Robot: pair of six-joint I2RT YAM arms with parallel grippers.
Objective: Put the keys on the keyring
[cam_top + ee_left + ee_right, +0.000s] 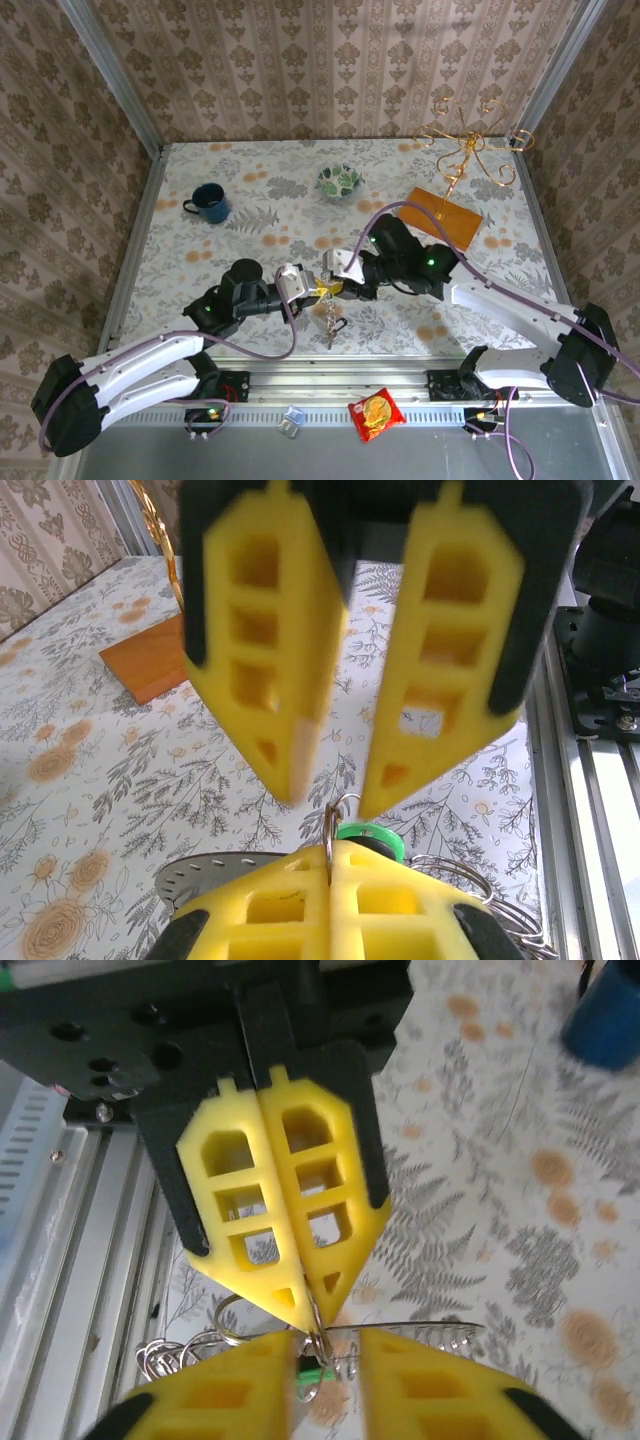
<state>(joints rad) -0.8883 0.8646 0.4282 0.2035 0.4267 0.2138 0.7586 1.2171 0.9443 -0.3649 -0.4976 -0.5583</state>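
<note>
Top external view: the two arms meet over the near middle of the floral table (250, 240). The left gripper (314, 291) and the right gripper (334, 284) are tip to tip, and the keys (329, 322) hang just below them, above the tabletop near its front edge. The keyring (340, 327), a small dark loop, hangs against them, too small to tell how it is joined.

In the left wrist view, the left gripper's yellow fingers (280, 905) are pressed together on a thin silver ring (329, 825) at the top of the keys, with the green key head (372, 834) just behind. Facing it, the right gripper's fingers (262, 670) stand apart.

The right wrist view shows the same: its own fingers (445, 1390) are apart, with the ring's wire in the gap.

Farther back stand a blue mug (208, 203), a patterned bowl (340, 181) and a gold wire stand (468, 145) on an orange board (450, 218).
</note>
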